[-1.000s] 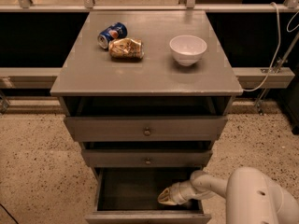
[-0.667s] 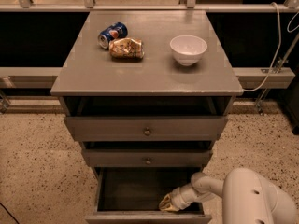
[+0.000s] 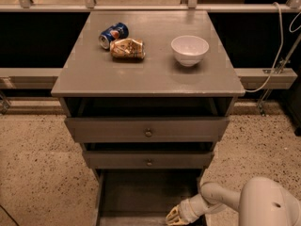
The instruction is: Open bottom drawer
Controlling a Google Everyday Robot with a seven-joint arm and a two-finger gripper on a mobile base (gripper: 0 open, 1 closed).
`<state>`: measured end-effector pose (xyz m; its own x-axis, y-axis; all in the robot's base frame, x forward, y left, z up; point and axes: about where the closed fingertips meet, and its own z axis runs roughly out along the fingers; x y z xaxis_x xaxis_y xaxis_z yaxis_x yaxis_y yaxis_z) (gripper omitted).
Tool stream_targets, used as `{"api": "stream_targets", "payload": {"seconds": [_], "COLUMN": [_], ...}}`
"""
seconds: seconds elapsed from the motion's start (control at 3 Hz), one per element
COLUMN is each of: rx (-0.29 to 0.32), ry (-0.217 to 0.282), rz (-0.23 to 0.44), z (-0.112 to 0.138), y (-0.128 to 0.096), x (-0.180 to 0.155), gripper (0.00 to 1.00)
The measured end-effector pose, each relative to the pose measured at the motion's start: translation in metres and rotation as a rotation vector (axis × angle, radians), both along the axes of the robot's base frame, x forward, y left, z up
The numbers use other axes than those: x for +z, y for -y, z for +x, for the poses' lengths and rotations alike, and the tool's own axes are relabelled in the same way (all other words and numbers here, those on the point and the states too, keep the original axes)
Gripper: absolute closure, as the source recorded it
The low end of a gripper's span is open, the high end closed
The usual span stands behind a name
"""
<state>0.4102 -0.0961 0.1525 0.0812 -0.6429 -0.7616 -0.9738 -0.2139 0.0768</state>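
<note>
The bottom drawer (image 3: 141,192) of the grey cabinet stands pulled out at the foot of the camera view, its dark inside showing; its front and knob are cut off by the lower edge. My gripper (image 3: 173,216) is at the drawer's front right, low in the frame, at the end of my white arm (image 3: 211,199). The middle drawer front (image 3: 148,160) and the top drawer front (image 3: 147,130) sit above it, each with a small round knob.
On the cabinet top (image 3: 84,74) lie a blue can (image 3: 113,34), a crumpled brown can (image 3: 127,49) and a white bowl (image 3: 189,50). Speckled floor (image 3: 37,173) lies on both sides. A white cable (image 3: 277,51) hangs at the right.
My gripper has moved toward the front of the bottom drawer, lower in the frame. The drawer has come further out; the things on top have not moved.
</note>
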Motion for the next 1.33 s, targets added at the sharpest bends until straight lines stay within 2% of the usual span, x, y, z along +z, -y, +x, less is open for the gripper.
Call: {"api": "stream_targets", "payload": {"seconds": [0.33,1.0,1.33], "rx": [-0.005,-0.133,-0.146], "ry": [0.028,0.3,0.308], "rz": [0.054,0.211,0.215], "z": [-0.009,0.018,0.016], "y": [0.006,0.034,0.038], "x": [0.018,0.12,0.122], "gripper": [1.0,1.0,0.8]}}
